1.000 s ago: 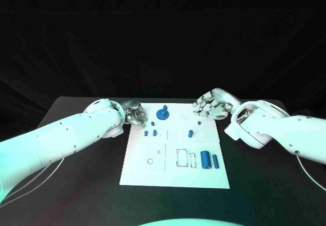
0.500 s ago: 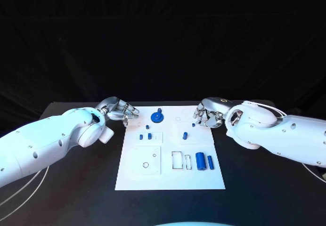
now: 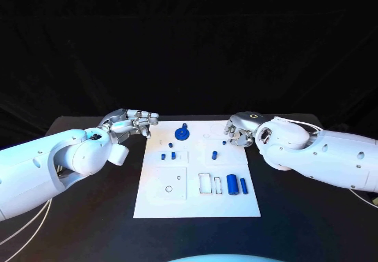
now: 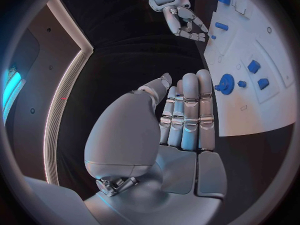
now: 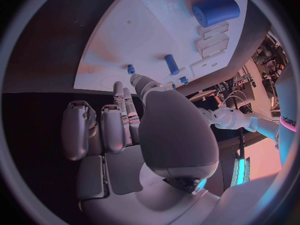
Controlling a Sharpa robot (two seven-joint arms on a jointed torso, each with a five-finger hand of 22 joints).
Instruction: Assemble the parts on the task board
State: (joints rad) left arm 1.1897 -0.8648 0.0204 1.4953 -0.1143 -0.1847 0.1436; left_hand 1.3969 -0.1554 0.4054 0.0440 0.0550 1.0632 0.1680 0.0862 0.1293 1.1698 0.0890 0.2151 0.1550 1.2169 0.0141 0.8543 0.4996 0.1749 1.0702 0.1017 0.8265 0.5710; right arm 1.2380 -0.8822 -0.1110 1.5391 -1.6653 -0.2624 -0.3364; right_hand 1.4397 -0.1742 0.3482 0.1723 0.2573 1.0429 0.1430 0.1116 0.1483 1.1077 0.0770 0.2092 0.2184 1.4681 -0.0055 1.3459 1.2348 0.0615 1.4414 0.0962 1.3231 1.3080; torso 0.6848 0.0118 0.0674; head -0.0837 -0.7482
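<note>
The white task board (image 3: 197, 199) lies in the middle of the table. On it are a blue gear (image 3: 182, 133), two short blue pegs (image 3: 167, 156), a blue peg (image 3: 214, 155), a thick blue cylinder (image 3: 231, 184) and a thin one (image 3: 243, 186). My left hand (image 3: 130, 123) hovers off the board's far left corner, fingers straight and side by side, holding nothing (image 4: 184, 117). At the far right edge, my right hand (image 3: 238, 131) hangs with fingers loosely bent and nothing in them (image 5: 122, 127). The left wrist view shows the gear (image 4: 225, 83) just past my fingertips.
Black table surrounds the board on both sides (image 3: 94, 218). My two white forearms (image 3: 55, 164) (image 3: 323, 155) flank the board. Empty rectangular slots (image 3: 210, 183) sit left of the thick cylinder, and a small ring mark (image 3: 169, 189) lies on the left half.
The camera view shifted. My left hand has drawn away from the board's left edge toward the far left corner and straightened its fingers. My right hand stays by the far right edge.
</note>
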